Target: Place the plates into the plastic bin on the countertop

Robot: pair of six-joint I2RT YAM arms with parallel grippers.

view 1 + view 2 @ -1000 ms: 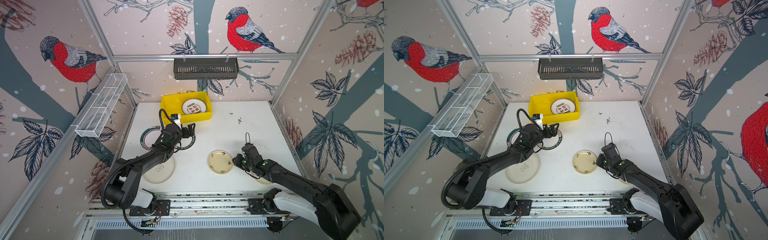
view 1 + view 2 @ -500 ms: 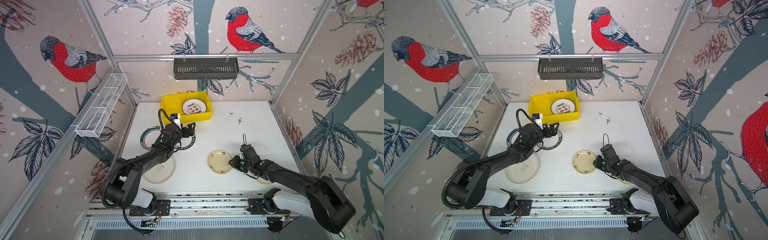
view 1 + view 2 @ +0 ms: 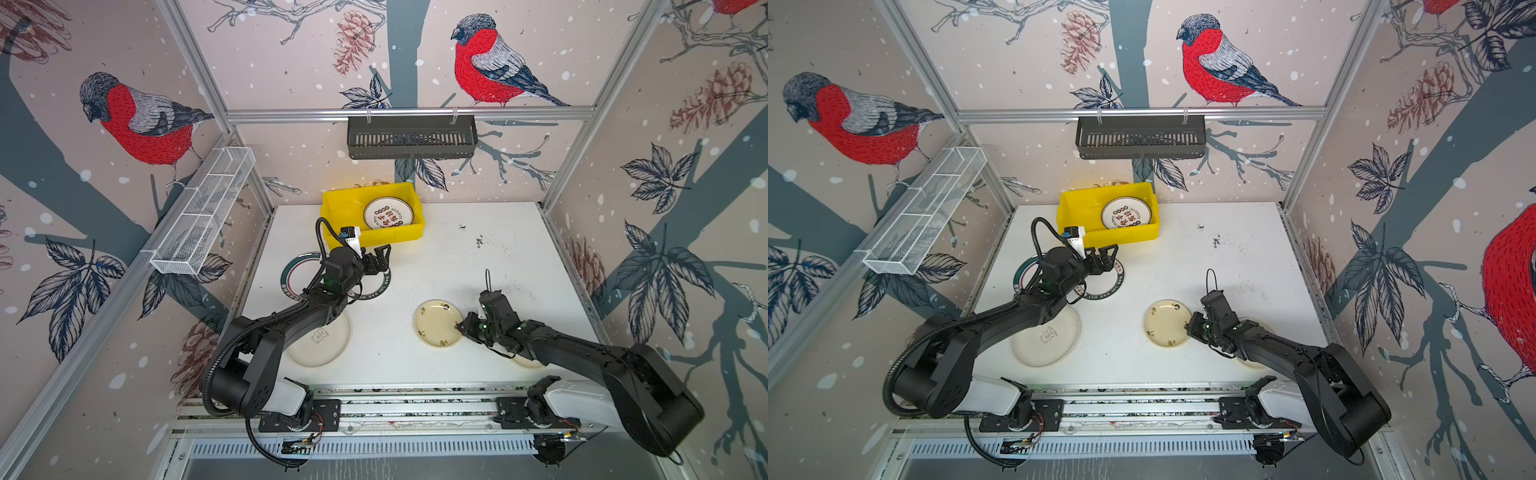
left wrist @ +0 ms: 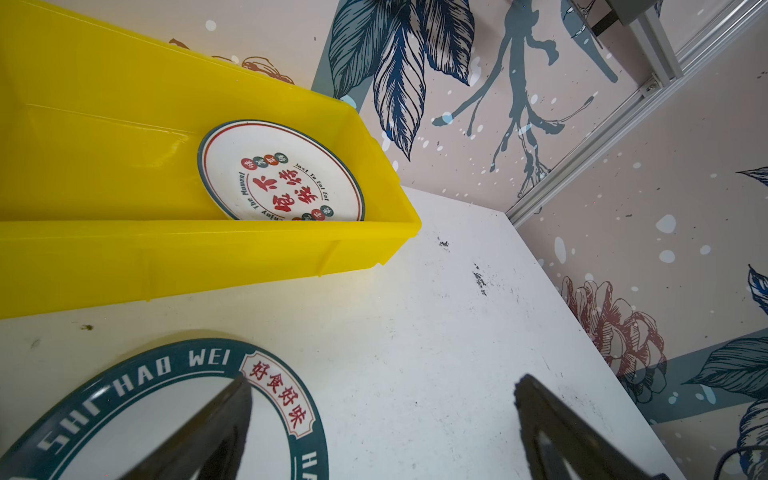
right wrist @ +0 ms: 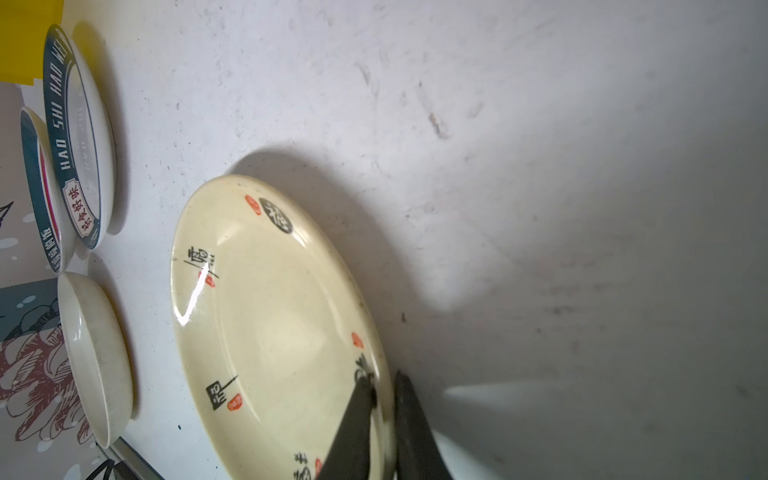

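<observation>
reaching low, right tool (image 5: 384,379) pinching plate (image 5: 270,324)

Walls (image 3: 291,62) are papered pale pink with red-breasted bullfinches (image 3: 486,62), pine cones and dark leaves. Aluminium rails (image 3: 407,113) frame the enclosure. A dark slotted basket (image 3: 411,137) hangs on the rear rail and a white wire-mesh tray (image 3: 203,212) on the left. The white counter (image 3: 478,257) is black-specked.

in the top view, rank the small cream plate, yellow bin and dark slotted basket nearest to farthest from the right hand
1. small cream plate, front middle of the countertop; the right hand is shut on its rim.
2. yellow bin, at the back, left of centre.
3. dark slotted basket, hung above on the back rail.
</observation>
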